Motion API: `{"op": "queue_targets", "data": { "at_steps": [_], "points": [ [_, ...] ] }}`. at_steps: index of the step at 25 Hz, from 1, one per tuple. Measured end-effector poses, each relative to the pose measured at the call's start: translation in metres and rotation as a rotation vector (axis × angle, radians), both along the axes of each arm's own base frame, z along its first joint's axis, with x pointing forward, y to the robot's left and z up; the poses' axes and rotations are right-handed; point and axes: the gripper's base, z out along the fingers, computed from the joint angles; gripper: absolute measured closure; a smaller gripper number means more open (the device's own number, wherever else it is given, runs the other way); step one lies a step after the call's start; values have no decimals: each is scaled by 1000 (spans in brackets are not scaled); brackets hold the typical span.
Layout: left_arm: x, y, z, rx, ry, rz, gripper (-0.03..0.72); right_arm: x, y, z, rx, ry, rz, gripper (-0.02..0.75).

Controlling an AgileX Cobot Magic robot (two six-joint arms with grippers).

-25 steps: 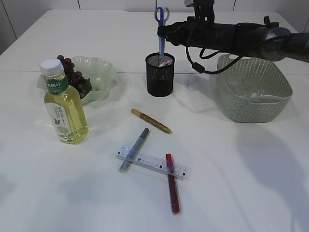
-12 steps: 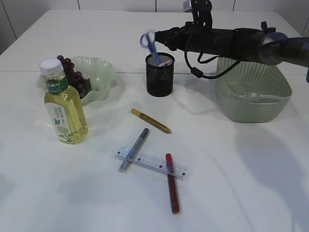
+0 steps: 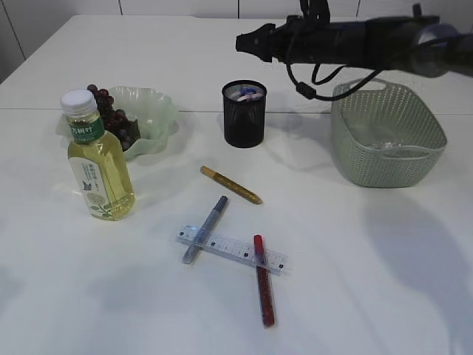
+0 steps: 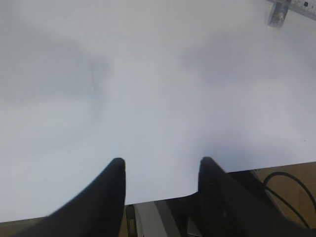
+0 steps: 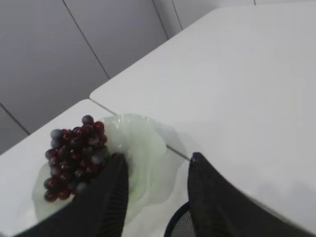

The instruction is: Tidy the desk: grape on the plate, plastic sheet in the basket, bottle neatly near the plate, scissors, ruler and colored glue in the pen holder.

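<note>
The scissors (image 3: 246,92) stand in the black mesh pen holder (image 3: 244,122); only their blue handles show at the rim. My right gripper (image 3: 247,43) is open and empty, above and behind the holder. Its wrist view shows open jaws (image 5: 158,165), the grapes (image 5: 74,158) on the green plate (image 5: 143,148), and the holder's rim (image 5: 180,227). The grapes (image 3: 114,118) lie on the plate (image 3: 151,111), with the bottle (image 3: 96,159) standing in front. The ruler (image 3: 230,250) lies among gold (image 3: 230,185), blue (image 3: 206,228) and red (image 3: 264,281) glue pens. My left gripper (image 4: 160,165) is open and empty over the table's front edge.
The green basket (image 3: 388,140) stands at the right; something pale lies on its bottom, and I cannot tell what. The ruler's end (image 4: 303,5) and a pen tip (image 4: 277,14) show at the top right of the left wrist view.
The scissors went from upright in my right gripper, to tilted over the holder, to resting inside it. The right gripper has let go and risen slightly.
</note>
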Motion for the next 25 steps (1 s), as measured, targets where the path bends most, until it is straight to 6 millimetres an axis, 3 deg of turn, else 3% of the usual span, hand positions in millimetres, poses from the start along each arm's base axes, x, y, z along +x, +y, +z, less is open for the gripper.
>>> {"op": "queue_targets", "data": {
  "at_steps": [3, 9, 14, 20, 23, 25],
  "points": [
    [0, 0, 0, -1, 4, -1, 335, -19, -3, 35, -112, 109, 34, 406],
    [-1, 0, 0, -1, 6, -1, 335, -79, -19, 118, -387, 269, 72, 406],
    [0, 0, 0, 1, 6, -1, 335, -123, -28, 177, -416, 310, -22, 406],
    [0, 0, 0, 0, -2, 0, 335, -156, -21, 190, -570, 386, -87, 405],
    [0, 0, 0, 1, -6, -3, 335, -172, -7, 177, -647, 419, -62, 405],
    [1, 0, 0, 3, -8, -10, 335, -185, 4, 157, -716, 466, -21, 405]
  ]
}}
